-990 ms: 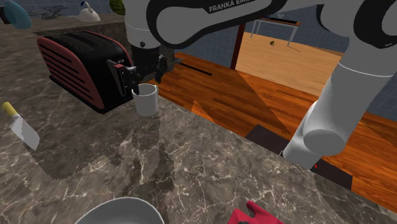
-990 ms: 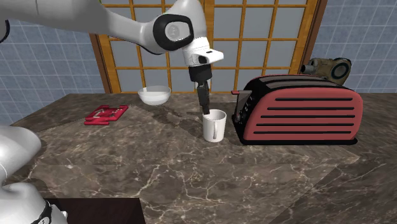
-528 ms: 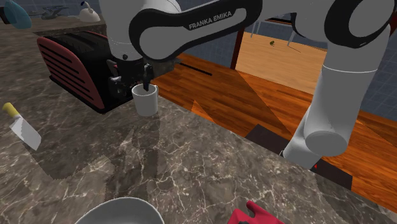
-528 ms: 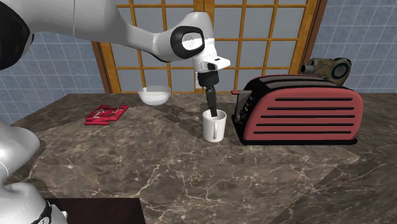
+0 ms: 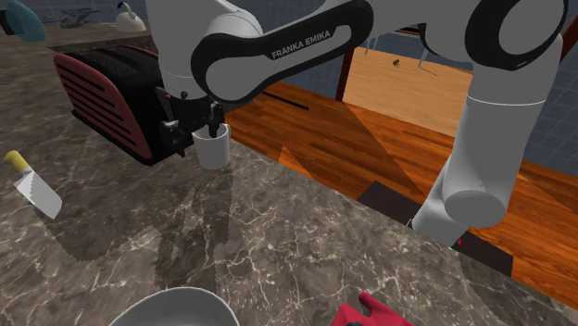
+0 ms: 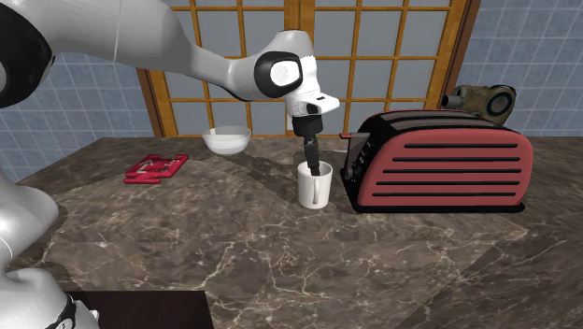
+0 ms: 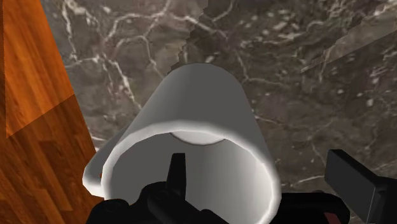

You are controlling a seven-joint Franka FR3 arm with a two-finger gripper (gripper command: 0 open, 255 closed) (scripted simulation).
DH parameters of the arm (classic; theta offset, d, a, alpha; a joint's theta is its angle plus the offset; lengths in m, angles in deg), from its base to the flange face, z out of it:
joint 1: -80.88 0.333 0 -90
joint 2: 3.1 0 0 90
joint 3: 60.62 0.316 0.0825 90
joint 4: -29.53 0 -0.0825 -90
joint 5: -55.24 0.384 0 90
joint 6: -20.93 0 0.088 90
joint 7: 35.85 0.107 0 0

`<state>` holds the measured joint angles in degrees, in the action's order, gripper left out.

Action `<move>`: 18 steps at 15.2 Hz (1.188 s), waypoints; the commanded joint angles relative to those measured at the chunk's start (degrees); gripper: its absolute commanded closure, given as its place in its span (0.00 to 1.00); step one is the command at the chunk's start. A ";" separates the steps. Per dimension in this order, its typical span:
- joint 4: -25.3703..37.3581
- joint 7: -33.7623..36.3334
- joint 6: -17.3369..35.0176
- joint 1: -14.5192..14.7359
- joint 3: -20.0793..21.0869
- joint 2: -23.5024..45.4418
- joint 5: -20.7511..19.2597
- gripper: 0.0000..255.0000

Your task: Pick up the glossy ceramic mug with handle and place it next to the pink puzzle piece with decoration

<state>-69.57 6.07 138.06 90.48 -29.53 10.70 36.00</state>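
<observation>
A plain white mug stands upright on the dark marble counter, close beside the toaster; it is also seen as the mug. My black gripper hangs straight over it, open. In the wrist view one finger reaches inside the mug and the other stands outside its wall, so the gripper straddles the rim without clasping it. The mug's handle sticks out beyond the inner finger. The gripper dips into the mug's mouth. The pink-red puzzle piece lies flat far off, also puzzle piece.
A red and black toaster, also toaster, stands right beside the mug. A white bowl sits near the puzzle piece, also bowl. A cleaver lies on the counter. The counter's edge drops to a wooden floor.
The gripper has come down from just above the mug until one finger sits inside it. Its fingers have stayed open, and the mug has not moved.
</observation>
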 commanded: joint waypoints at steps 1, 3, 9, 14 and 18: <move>-0.02 0.01 0.03 0.00 0.00 0.01 -0.01 0.00; -0.01 0.01 0.03 0.00 0.00 0.01 -0.01 0.00; -0.01 0.01 0.03 0.00 0.00 0.01 -0.01 1.00; 0.53 -0.21 -0.64 -0.01 0.06 -0.17 0.18 1.00; 2.92 -1.02 -3.40 0.02 0.26 -0.72 0.84 1.00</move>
<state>-67.22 5.22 135.47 90.46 -29.38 10.28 36.61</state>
